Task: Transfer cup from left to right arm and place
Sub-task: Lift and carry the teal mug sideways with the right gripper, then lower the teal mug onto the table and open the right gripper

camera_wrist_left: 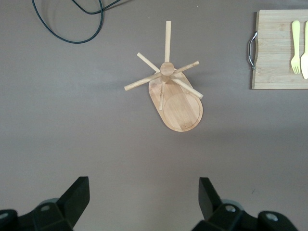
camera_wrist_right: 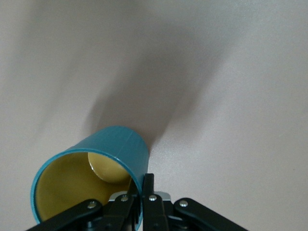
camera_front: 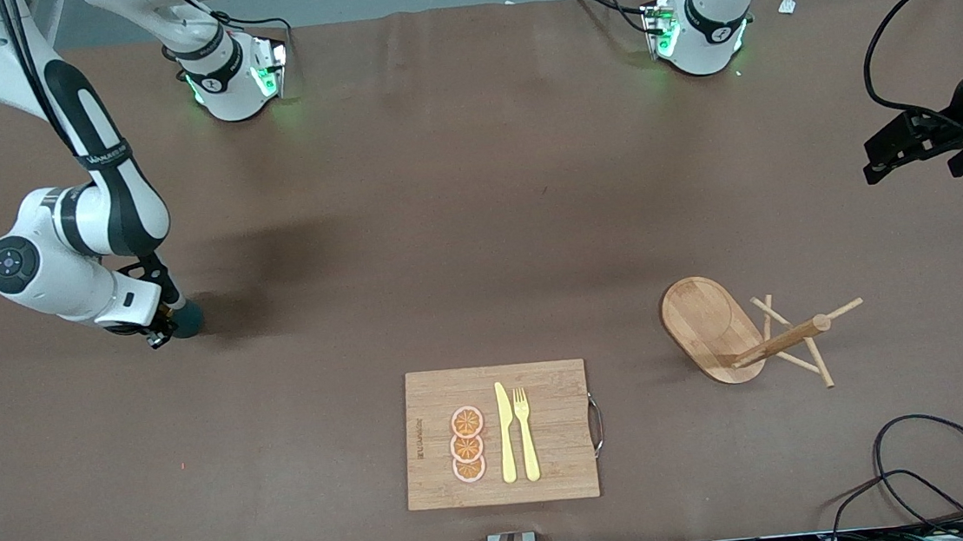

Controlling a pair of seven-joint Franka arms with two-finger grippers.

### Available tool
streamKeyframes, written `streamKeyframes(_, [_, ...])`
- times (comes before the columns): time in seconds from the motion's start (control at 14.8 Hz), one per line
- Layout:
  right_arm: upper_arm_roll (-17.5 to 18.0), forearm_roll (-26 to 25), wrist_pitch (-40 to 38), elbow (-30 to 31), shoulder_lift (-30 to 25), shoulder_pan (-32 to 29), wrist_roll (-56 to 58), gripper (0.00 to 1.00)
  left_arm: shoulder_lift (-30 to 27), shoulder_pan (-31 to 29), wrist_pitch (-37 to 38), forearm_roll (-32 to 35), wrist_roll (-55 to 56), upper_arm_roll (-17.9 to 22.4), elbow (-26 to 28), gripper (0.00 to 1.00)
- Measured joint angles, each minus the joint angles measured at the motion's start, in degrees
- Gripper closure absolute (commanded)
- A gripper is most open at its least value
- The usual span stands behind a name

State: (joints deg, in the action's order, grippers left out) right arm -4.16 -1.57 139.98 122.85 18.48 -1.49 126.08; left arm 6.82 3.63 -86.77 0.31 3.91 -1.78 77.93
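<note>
The cup [camera_front: 188,319] is a small dark teal mug, held down close to the tabletop toward the right arm's end of the table. My right gripper [camera_front: 166,328] is shut on it. In the right wrist view the cup [camera_wrist_right: 118,147] tilts, showing its mustard-yellow inside, and the right gripper [camera_wrist_right: 142,182] pinches the rim wall with one finger inside and one outside. The handle is hidden. I cannot tell whether the base touches the table. My left gripper [camera_front: 874,159] hangs open and empty over the left arm's end of the table, its left gripper [camera_wrist_left: 143,185] fingers wide apart above bare cloth.
A wooden mug tree [camera_front: 744,336] on an oval base stands toward the left arm's end, also seen as the mug tree [camera_wrist_left: 168,82] from the left wrist. A cutting board [camera_front: 559,464] with orange slices, knife and fork lies near the front edge. Black cables [camera_front: 927,476] trail at the corner.
</note>
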Motion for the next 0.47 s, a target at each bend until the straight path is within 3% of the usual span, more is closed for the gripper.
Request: streamKeyframes(0.47, [-0.2, 0.2, -0.2, 0.2, 0.0, -1.9, -1.7, 0.99, 0.0, 0.0, 0.0, 0.0, 0.0, 0.1, 0.0, 0.00])
